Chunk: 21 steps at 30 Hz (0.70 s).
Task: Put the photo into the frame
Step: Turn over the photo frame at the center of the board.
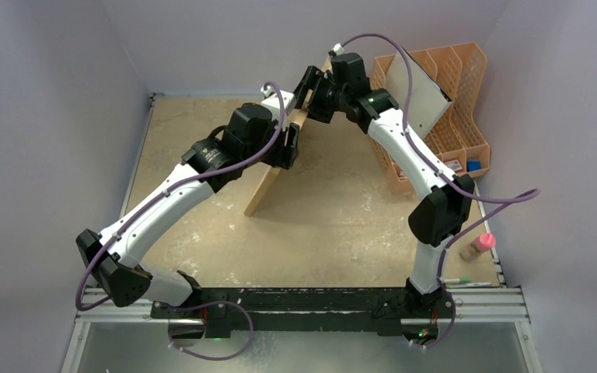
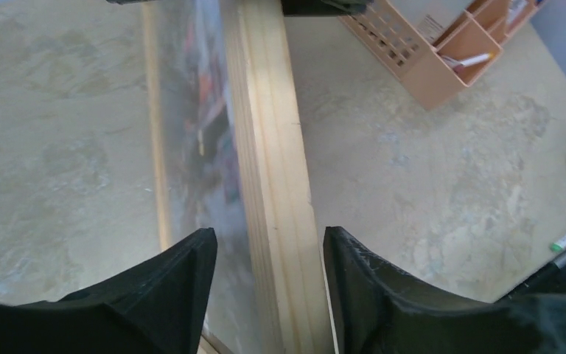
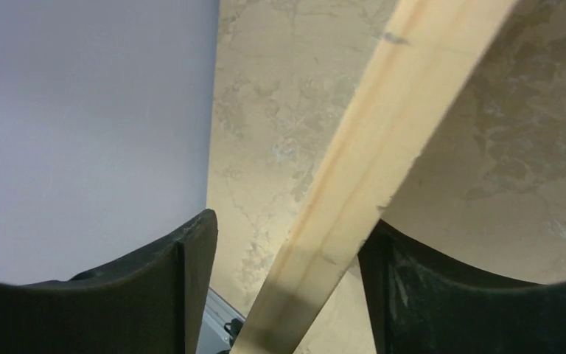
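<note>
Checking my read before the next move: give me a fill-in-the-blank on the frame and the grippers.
The frame stands on its ___, not flat. Its wooden rim passes ___ the left gripper's fingers. The orange organizer sits on the robot's ___ side.
Missing: edge; between; right.

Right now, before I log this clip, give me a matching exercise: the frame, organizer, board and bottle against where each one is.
Things:
1 frame
2 organizer
3 board
4 bottle

Places:
A leaning inside the organizer
B up on edge, in the middle
C far right corner, orange
D near right side, pink cap

Pairs: 1-B, 2-C, 3-A, 4-D
</note>
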Motion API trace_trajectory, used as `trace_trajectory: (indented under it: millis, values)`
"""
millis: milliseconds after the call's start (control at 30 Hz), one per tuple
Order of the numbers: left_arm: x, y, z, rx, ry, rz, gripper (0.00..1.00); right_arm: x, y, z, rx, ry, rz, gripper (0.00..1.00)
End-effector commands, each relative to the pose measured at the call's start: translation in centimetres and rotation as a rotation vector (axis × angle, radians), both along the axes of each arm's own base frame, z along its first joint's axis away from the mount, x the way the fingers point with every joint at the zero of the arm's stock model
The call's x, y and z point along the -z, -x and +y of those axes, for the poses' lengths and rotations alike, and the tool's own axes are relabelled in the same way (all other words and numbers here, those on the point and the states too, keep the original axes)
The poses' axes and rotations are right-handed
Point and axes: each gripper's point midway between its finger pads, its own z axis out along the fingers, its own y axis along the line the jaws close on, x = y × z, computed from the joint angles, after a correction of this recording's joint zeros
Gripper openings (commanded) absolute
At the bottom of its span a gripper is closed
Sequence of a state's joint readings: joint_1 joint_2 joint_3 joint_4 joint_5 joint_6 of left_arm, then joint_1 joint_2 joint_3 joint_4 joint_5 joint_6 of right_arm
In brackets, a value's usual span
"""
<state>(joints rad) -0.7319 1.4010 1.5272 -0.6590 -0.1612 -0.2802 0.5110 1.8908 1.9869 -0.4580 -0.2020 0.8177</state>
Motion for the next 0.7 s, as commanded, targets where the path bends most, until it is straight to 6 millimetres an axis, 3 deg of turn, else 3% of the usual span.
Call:
trace_trajectory:
  millis: [0, 233, 367, 533, 667]
  values:
    - [-1.6, 2.9, -3.3, 0.214, 0.151, 0.039, 0.61, -2.6, 0.8, -1.7, -0.024, -0.020, -0.040, 0.66]
    - [-6.8, 4.2, -4.5, 0.288, 0.295, -0.013, 0.68, -2.5, 1.8, -3.9, -0.063, -0.068, -0.032, 0.52]
    - [-8.6, 4.0, -4.4, 0.249, 0.355, -0.043, 0.70, -1.6, 2.7, -5.0, -0.131, -0.078, -0.040, 0.43]
    - [-7.7, 2.1, -2.7, 0.071, 0.361, -0.037, 0.70, 0.6, 3.5, -6.5, -0.197, -0.022, -0.062, 0.33]
    - [-4.6, 0.3, 0.2, -0.134, 0.326, 0.010, 0.70, 3.0, 5.0, -6.6, -0.270, -0.025, -0.079, 0.30]
